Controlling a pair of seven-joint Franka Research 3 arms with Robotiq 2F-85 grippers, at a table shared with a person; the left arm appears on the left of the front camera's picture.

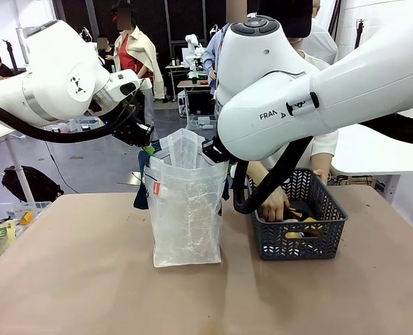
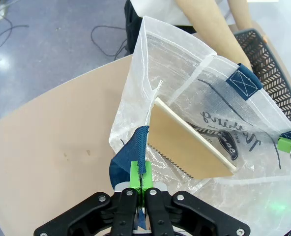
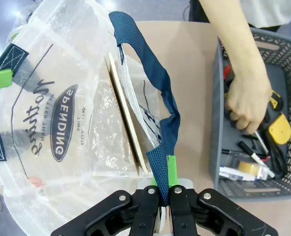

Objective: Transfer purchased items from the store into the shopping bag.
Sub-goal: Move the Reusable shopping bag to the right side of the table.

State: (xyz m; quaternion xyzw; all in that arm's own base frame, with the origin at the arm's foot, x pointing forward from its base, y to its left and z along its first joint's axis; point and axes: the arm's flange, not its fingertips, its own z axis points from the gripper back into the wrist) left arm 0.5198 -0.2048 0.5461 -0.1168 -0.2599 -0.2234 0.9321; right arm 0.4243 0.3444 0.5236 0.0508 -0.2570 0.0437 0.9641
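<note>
Left gripper (image 2: 144, 183): clamped shut on the left dark blue strap handle (image 2: 138, 145) of the translucent white plastic shopping bag (image 1: 185, 209), upright mid-table. Right gripper (image 3: 164, 186): clamped on the right strap (image 3: 155, 78). Mouth is held open between them. Yellow, red and black items (image 3: 279, 129) are seen in the dark grey lattice basket (image 1: 301, 244), just right of the bag; the person's hand (image 1: 275, 207) is nearest them.

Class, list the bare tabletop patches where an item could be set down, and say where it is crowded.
Free: the table between the clear bin and the shopping bag, and the near strip before bag and basket. Crowded: the basket, with the person's hand among items; the bag-basket gap is narrow.
</note>
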